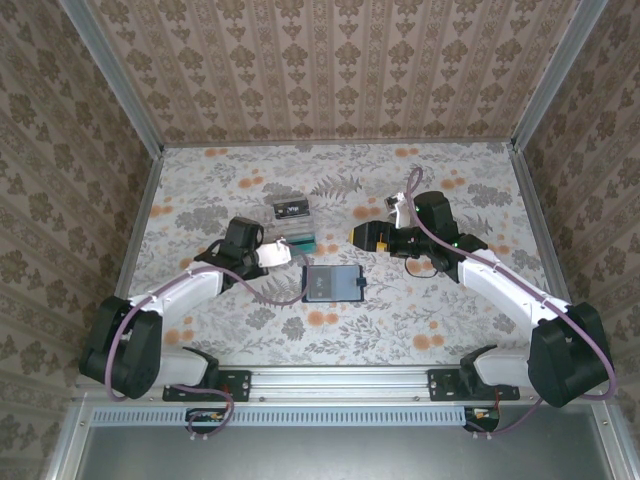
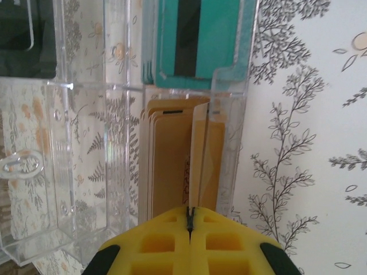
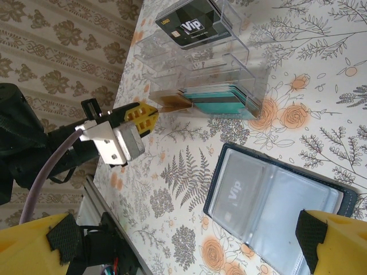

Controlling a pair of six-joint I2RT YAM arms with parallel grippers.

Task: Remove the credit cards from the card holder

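The card holder lies open on the table, navy outside with clear sleeves; a dark "Vip" credit card sits in its left sleeve. My left gripper is shut on an orange-tan credit card, held on edge over the near slot of a clear tray. More orange-tan cards stand in that slot. In the right wrist view the left gripper pinches the card at the tray's end. My right gripper hangs open beyond the holder, with its fingers spread wide.
The clear tray also holds teal cards and a black "Vip" card in its farther slots. The cell's patterned walls enclose the table on three sides. Open floral tabletop lies right of the tray and in front of the holder.
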